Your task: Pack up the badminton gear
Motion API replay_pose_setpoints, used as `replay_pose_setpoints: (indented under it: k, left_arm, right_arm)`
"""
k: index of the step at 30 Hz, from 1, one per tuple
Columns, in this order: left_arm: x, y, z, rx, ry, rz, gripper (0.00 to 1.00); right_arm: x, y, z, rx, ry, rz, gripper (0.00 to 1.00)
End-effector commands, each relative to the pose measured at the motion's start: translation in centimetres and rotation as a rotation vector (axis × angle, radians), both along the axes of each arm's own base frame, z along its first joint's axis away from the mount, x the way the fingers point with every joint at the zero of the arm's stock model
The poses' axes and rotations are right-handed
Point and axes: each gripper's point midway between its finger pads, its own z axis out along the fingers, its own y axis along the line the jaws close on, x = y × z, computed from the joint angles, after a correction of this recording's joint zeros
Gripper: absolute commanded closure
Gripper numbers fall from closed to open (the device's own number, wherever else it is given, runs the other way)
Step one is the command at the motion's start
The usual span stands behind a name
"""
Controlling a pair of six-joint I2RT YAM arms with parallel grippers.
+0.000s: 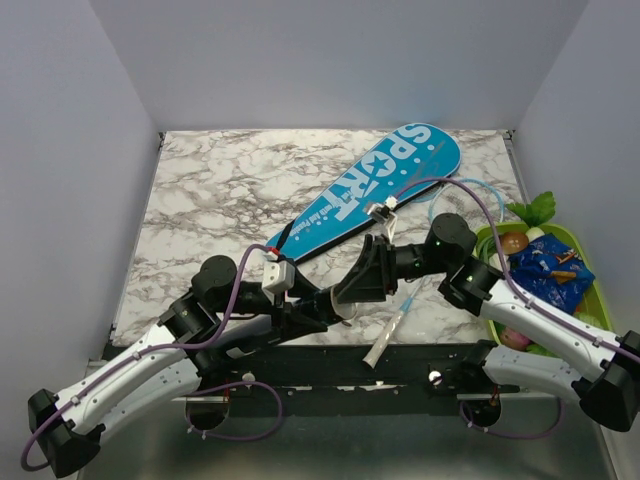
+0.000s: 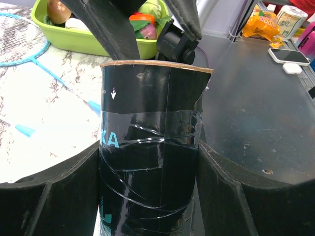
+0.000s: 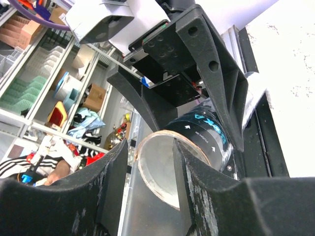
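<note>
Top external view shows both arms meeting nose to nose above the near edge of the white-and-grey marbled counter [image 1: 220,200]. The left end effector [image 2: 150,152] is clamped on a black tape-wrapped cardboard tube [image 2: 147,98], with a pad pressed to each side and the tube's open rim pointing away from the wrist. The right end effector [image 3: 150,152] stands at that rim with its fingers parted. One finger is outside the wall and the other seems to lie across the mouth, with a gap showing, so it does not appear to be squeezing. The long cyan racket-shaped bag lettered "SPORT" [image 1: 390,185] lies flat beyond both end effectors. Its long axis slants from its narrow end just past the left wrist out to its wide end, far off to the right. A thin light-blue racket with a white handle [image 1: 386,343] lies just right of the right end effector, under that arm. Its handle pokes over the near edge and its head lies away towards the bag's wide end. I cannot pick out a second racket for certain. By my judgement the right arm is nearer the racket handle and the left is nearer the bag's narrow end.
</note>
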Motion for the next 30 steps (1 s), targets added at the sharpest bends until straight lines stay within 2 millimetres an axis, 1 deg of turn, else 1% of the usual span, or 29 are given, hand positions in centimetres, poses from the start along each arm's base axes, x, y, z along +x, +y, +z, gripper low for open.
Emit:
replay_pose_setpoints:
  k: [1, 2, 4, 5, 8, 13, 18, 20, 21, 24, 25, 26, 27, 28, 29, 30]
  left_arm:
    - [-1.6, 0.1, 5.1, -0.162, -0.112, -0.076, 1.0]
    - [-1.5, 0.1, 5.0, -0.161, -0.111, -0.073, 1.0]
    - [-1.4, 0.1, 5.0, -0.16, -0.111, -0.067, 1.0]
    - [-1.2, 0.1, 4.8, -0.152, -0.107, -0.061, 1.0]
    - [-0.8, 0.1, 4.8, -0.145, -0.115, -0.04, 1.0]
    - [0.3, 0.1, 4.5, -0.128, -0.129, 0.016, 1.0]
    - [2.0, -0.1, 3.8, -0.093, -0.113, 0.082, 1.0]
    - [2.6, -0.3, 3.3, -0.072, -0.101, 0.099, 1.0]
    - [3.0, -0.3, 3.3, -0.065, -0.105, 0.12, 1.0]
    - [4.1, -0.5, 2.5, -0.033, -0.099, 0.159, 1.0]
    - [4.7, -0.6, 2.2, -0.018, -0.091, 0.182, 1.0]
    - [4.9, -0.6, 1.7, 0.001, -0.082, 0.194, 1.0]
    - [5.2, -0.6, 2.0, 0.006, -0.084, 0.203, 1.0]
    - [5.8, -0.6, 1.7, 0.028, -0.083, 0.229, 1.0]
    - [6.1, -0.5, 1.0, 0.066, -0.067, 0.243, 1.0]
    - [6.4, -0.4, 2.1, 0.066, -0.08, 0.261, 1.0]
  right_arm:
    - [1.3, 0.0, -7.2, -0.187, 0.112, -0.12, 0.48]
    - [1.1, -0.3, -7.1, -0.184, 0.105, -0.128, 0.48]
    - [0.9, -0.8, -8.2, -0.202, 0.121, -0.145, 0.48]
    - [0.7, -1.1, -8.1, -0.196, 0.12, -0.145, 0.48]
    - [0.1, -1.6, -8.8, -0.203, 0.136, -0.145, 0.48]
    - [-1.1, -2.5, -8.8, -0.198, 0.134, -0.123, 0.48]
    - [-2.1, -3.1, -9.1, -0.192, 0.136, -0.09, 0.48]
    - [-2.4, -3.3, -8.8, -0.178, 0.137, -0.077, 0.48]
    - [-2.8, -3.3, -8.3, -0.161, 0.131, -0.057, 0.48]
    - [-2.8, -3.2, -6.8, -0.133, 0.116, -0.048, 0.48]
    - [-2.5, -3.1, -5.2, -0.113, 0.084, -0.06, 0.48]
    - [-2.1, -3.0, -4.2, -0.106, 0.061, -0.08, 0.48]
    - [-1.5, -3.2, -4.3, -0.148, 0.073, -0.127, 0.48]
    - [-1.1, -3.3, -3.6, -0.149, 0.045, -0.158, 0.48]
    - [-0.3, -3.4, -0.8, -0.116, 0.003, -0.209, 0.51]
    - [1.4, -4.2, -1.0, -0.174, 0.007, -0.346, 0.55]
